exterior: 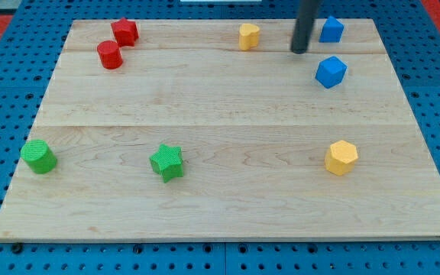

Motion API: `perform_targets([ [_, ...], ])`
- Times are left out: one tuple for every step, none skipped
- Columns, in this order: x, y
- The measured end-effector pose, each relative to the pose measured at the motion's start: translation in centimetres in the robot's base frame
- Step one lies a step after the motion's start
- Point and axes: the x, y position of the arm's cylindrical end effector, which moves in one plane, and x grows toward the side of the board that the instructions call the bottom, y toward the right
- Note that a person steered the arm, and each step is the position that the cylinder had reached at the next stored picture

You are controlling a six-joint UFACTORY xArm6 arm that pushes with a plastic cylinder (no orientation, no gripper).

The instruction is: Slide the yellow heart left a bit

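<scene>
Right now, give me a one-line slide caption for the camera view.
My tip rests on the wooden board between the yellow heart at its left and two blue blocks at its right.

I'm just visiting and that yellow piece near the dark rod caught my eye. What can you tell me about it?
The yellow heart is a small, chunky block with smooth sides, plastic by the look of it. It lies flat near the top edge of the wooden board, about midway across, and touches nothing. My tip stands apart to its right. A second yellow block, six-sided, lies low on the right.
</scene>
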Motion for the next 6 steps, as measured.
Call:
perform_targets([
  [-0.7, -5.8],
  [-3.2, -7.6],
  [-3.2, -6.0],
  [-4.6, -3.7],
  [-6.0, -7.7],
  [-5.6, -11.6],
])
